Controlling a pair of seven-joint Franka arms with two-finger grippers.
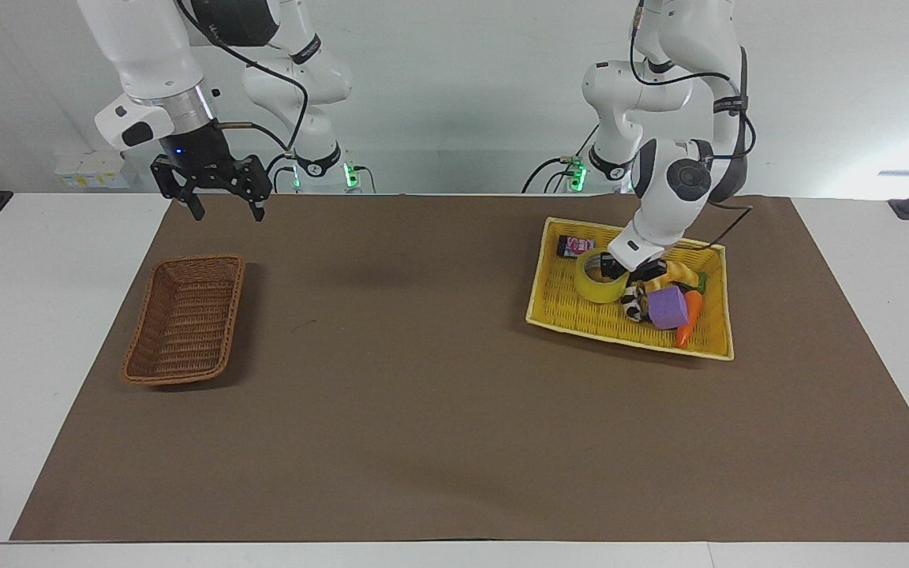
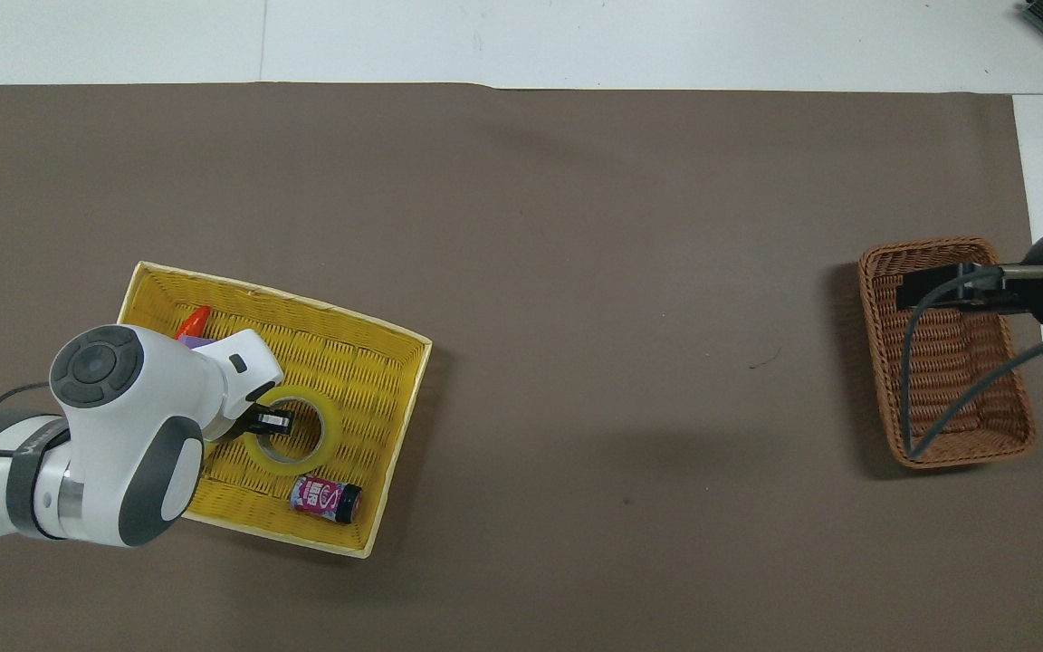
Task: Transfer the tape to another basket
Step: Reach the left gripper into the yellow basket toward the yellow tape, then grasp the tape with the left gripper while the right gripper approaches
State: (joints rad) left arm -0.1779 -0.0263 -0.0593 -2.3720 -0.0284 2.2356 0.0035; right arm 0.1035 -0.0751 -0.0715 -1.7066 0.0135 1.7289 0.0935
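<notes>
The tape, a yellow roll with a pale core, lies in the yellow tray-basket at the left arm's end of the table. My left gripper is down on the roll and shut on its wall, with one finger inside the ring. The brown wicker basket sits at the right arm's end with nothing in it. My right gripper hangs open in the air over that basket's end.
In the yellow tray-basket, beside the tape, lie a small pink can, a croissant toy, a purple block, a carrot and a black-and-white toy. A brown mat covers the table between the two baskets.
</notes>
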